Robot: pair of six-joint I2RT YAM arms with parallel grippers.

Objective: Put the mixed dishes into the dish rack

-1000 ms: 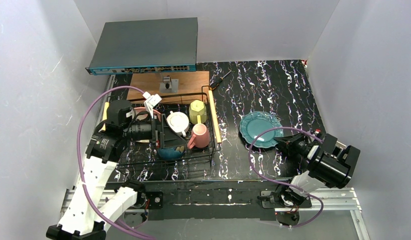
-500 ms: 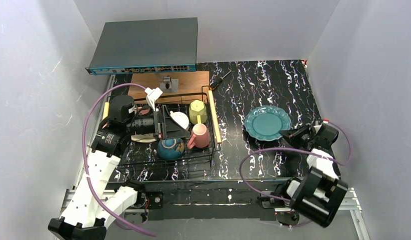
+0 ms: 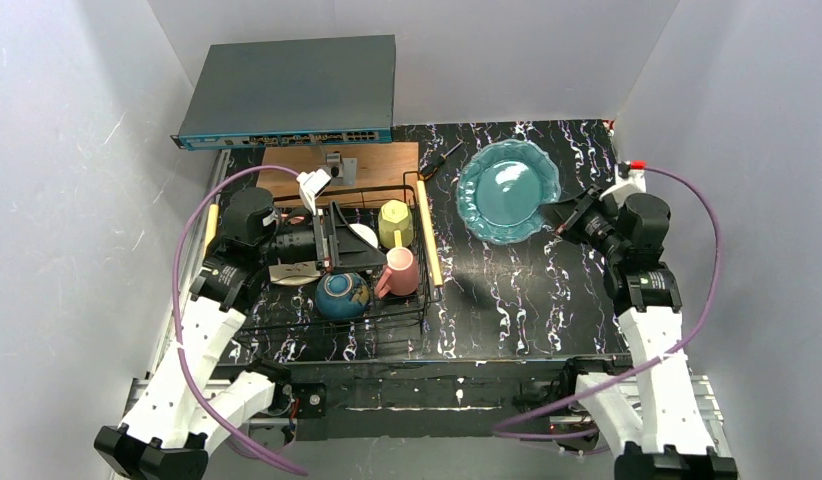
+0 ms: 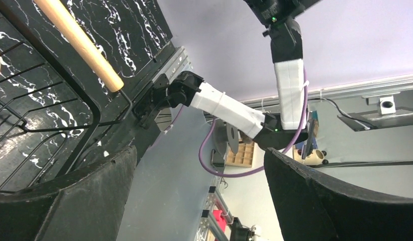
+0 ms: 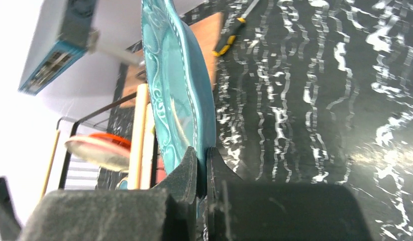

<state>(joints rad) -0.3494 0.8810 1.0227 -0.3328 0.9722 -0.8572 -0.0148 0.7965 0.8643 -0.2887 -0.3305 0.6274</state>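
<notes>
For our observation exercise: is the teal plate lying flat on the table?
No, the right claw pinches the teal plate by its rim, holding it up on edge.

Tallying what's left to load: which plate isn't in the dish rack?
The teal plate, pinched at its rim by the right gripper; the orange plate and cream plate sit in the rack.

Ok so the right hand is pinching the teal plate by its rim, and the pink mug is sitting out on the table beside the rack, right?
Not quite. The pink mug is inside the dish rack, next to the yellow-green mug; the top view shows it. The rest holds: the right hand is pinching the teal plate by its rim.
</notes>
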